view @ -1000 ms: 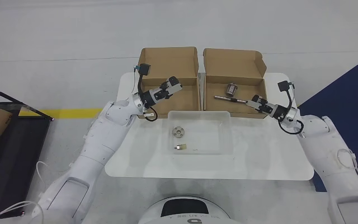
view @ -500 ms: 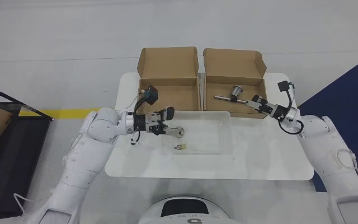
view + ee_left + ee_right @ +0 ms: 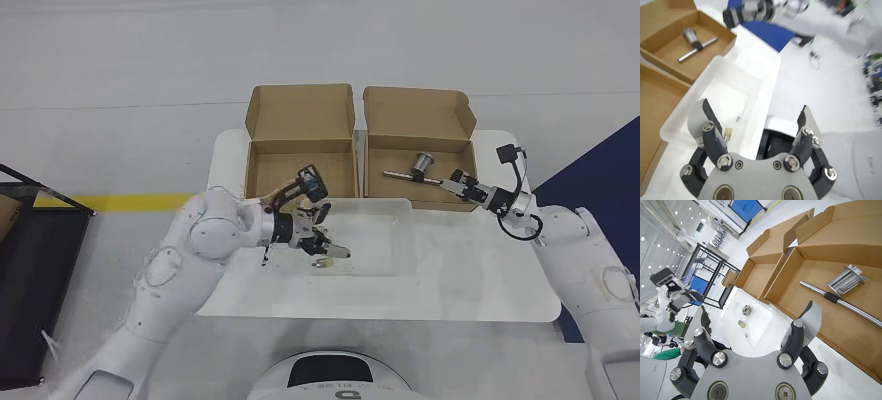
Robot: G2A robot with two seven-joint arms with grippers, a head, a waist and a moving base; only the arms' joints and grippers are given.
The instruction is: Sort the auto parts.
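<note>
Nothing here can be read with certainty. In the room beyond the cardboard box (image 3: 761, 275), a blue panel (image 3: 745, 206) bears a white mark too small to make out. Beside that box, a small carton (image 3: 730, 278) on the black-framed rack carries a dark, illegible print.

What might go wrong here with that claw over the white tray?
The left gripper hangs open over the white tray; one finger sits close to the small cream part, so it may knock it aside rather than grip it. The tiny screw nearby looks hard to pinch and could slip.
</note>
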